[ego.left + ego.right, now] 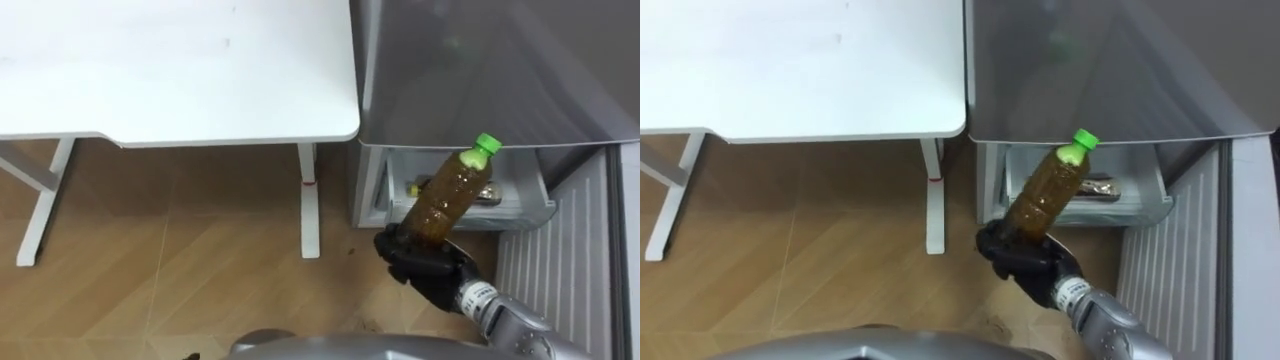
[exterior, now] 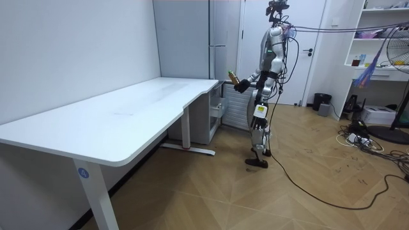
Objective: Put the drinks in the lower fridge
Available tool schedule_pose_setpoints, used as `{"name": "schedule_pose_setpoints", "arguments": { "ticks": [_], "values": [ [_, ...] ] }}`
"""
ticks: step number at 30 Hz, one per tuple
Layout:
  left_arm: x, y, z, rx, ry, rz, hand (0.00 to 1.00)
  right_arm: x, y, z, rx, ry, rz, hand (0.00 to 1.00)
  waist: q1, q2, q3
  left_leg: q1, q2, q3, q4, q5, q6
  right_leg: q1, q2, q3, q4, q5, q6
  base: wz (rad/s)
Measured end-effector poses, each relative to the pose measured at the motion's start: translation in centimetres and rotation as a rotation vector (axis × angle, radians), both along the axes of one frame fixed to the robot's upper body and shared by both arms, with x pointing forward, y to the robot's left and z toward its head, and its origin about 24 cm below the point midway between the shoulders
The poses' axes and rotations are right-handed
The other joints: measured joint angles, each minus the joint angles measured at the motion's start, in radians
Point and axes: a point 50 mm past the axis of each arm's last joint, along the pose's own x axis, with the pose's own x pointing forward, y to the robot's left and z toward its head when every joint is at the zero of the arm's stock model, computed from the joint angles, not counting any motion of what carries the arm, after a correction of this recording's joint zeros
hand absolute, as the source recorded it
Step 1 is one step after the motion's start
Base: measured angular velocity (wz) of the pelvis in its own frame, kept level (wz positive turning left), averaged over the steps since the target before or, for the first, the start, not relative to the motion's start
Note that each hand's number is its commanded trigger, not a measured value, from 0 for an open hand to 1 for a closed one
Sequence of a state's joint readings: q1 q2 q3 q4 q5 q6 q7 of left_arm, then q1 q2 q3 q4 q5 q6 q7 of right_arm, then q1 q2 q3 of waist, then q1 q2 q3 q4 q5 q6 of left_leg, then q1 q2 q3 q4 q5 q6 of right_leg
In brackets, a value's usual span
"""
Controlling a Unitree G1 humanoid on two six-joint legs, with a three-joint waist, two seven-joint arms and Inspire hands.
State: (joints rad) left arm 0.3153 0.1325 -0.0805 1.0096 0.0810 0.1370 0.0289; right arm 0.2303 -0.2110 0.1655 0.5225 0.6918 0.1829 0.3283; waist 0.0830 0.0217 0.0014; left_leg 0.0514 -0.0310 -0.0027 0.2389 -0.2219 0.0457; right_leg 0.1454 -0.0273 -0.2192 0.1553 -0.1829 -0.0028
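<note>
My right hand (image 1: 425,262) is shut on a bottle of brown tea with a green cap (image 1: 450,195). The bottle tilts up and to the right, its cap pointing at the fridge's open lower drawer (image 1: 530,207). It hangs in the air just in front of that drawer. Another drink (image 1: 488,192) lies inside the drawer, partly hidden behind the held bottle. In the room view I stand facing the fridge (image 2: 227,38) with the bottle (image 2: 234,78) held out in front of me. My left arm (image 2: 279,75) stays close to my body there.
A white desk (image 1: 180,70) stands to my left, with its leg (image 1: 309,200) close beside the fridge. The fridge's grey upper front (image 1: 480,70) overhangs the drawer. A ribbed white panel (image 1: 560,280) lies at lower right. Wooden floor spreads below the desk.
</note>
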Motion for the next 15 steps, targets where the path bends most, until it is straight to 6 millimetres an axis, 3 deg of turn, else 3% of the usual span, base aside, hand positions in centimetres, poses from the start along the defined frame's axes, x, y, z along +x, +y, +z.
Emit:
{"name": "schedule_pose_setpoints", "arguments": {
  "ticks": [4,7,15],
  "values": [
    [-0.65,-0.10,-0.01,-0.002,0.021,0.006,0.00,-0.38,-0.80,-0.54,0.027,0.047,-0.127,1.00,-0.002,0.005,0.0009,0.001,0.000,0.001,-0.001,0.000,0.000,-0.001,0.001,0.001,0.000,0.000,0.000,0.00],
    [-0.70,-0.12,-0.02,-0.010,0.024,0.006,0.00,-0.32,-1.10,-0.52,0.065,0.050,-0.214,1.00,0.000,0.004,0.0064,0.001,0.000,0.003,-0.002,0.000,0.000,-0.001,0.001,0.003,0.001,0.000,0.000,0.00],
    [-0.67,-0.23,-0.05,-0.038,0.028,0.004,0.00,-0.10,-0.61,-0.37,0.178,0.042,-0.310,1.00,0.004,-0.002,0.0085,0.000,-0.001,0.008,-0.002,0.000,0.000,-0.003,0.001,0.009,-0.004,-0.001,0.001,-0.01]
  ]
}}
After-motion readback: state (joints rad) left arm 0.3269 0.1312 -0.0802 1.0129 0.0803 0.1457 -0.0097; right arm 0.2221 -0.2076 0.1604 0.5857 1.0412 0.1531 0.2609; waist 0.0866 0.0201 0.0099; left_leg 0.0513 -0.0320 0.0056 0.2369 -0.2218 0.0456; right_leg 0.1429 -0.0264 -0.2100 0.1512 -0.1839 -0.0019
